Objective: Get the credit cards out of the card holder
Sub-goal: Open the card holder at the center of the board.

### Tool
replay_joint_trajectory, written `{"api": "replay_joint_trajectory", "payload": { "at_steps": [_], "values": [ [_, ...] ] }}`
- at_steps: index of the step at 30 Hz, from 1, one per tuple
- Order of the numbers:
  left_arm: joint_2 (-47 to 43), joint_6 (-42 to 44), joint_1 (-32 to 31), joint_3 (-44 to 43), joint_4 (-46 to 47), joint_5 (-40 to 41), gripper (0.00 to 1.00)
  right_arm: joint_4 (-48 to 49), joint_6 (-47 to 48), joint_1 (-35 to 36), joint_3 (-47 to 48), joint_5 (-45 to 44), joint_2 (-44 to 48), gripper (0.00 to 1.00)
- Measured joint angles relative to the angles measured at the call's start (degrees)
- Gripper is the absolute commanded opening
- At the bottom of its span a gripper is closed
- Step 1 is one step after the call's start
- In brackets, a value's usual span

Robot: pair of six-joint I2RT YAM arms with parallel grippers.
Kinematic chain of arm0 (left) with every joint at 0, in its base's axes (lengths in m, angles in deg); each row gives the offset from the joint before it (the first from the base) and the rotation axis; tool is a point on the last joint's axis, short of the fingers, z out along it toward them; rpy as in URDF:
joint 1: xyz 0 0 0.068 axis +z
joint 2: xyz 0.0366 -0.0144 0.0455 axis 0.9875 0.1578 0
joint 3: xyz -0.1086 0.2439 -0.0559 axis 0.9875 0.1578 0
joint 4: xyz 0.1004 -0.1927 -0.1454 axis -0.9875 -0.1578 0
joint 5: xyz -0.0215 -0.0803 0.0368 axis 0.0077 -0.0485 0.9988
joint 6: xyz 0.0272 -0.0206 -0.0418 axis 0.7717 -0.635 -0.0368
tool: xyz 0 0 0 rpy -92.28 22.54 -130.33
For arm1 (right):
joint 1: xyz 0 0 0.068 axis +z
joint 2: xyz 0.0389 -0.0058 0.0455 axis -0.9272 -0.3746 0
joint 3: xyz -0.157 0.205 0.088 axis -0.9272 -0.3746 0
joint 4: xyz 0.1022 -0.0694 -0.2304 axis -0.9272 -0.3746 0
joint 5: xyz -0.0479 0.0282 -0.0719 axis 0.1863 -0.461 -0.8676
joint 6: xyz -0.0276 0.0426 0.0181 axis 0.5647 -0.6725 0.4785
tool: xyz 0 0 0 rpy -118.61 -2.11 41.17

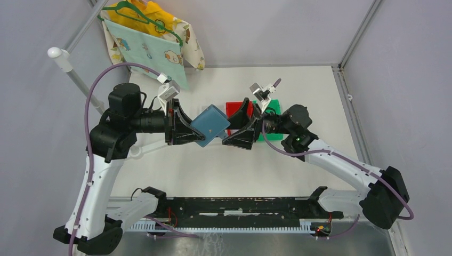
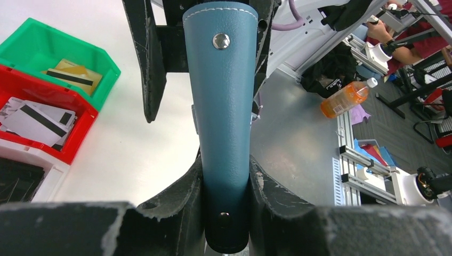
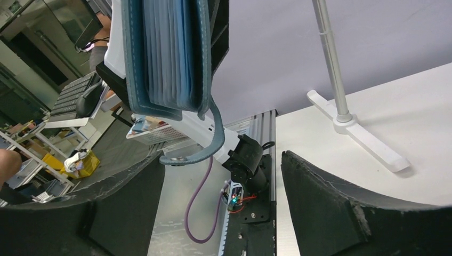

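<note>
The slate-blue card holder [image 1: 210, 124] hangs in the air over the middle of the table, folded closed, and my left gripper [image 1: 193, 128] is shut on its near end. In the left wrist view the card holder [image 2: 226, 106] stands straight up between the fingers, a snap showing on its spine. My right gripper [image 1: 230, 127] is open at its far edge. The right wrist view shows the card holder [image 3: 165, 53] edge-on beyond the open right gripper [image 3: 221, 197], its strap tab [image 3: 197, 152] dangling by the left finger. Credit cards [image 2: 37, 120] lie in the bins.
Green bin [image 2: 101, 66] holds a gold card, red bin [image 2: 74, 144] holds white-grey striped cards, white bin [image 2: 50, 173] holds dark ones; all sit behind the grippers. A patterned cloth [image 1: 146, 45] hangs at the back left beside a white stand [image 3: 352, 128].
</note>
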Motion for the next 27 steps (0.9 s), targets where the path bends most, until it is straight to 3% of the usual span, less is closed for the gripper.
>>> {"api": "replay_joint_trajectory", "payload": {
  "at_steps": [2,6,19,27],
  "values": [
    [-0.13,0.0,0.0,0.0,-0.02,-0.22,0.02,0.35,-0.87,0.0,0.55,0.79,-0.33,0.96],
    [-0.79,0.11,0.0,0.0,-0.2,-0.35,0.02,0.44,-0.48,0.0,0.83,1.9,0.83,0.96],
    [-1.81,1.36,0.0,0.0,-0.61,-1.92,0.02,3.43,-4.74,0.0,4.9,2.86,-1.88,0.6],
    [-2.14,1.38,0.0,0.0,-0.61,-2.84,0.02,3.52,-5.35,0.74,5.38,2.69,-2.93,0.54]
  ]
}}
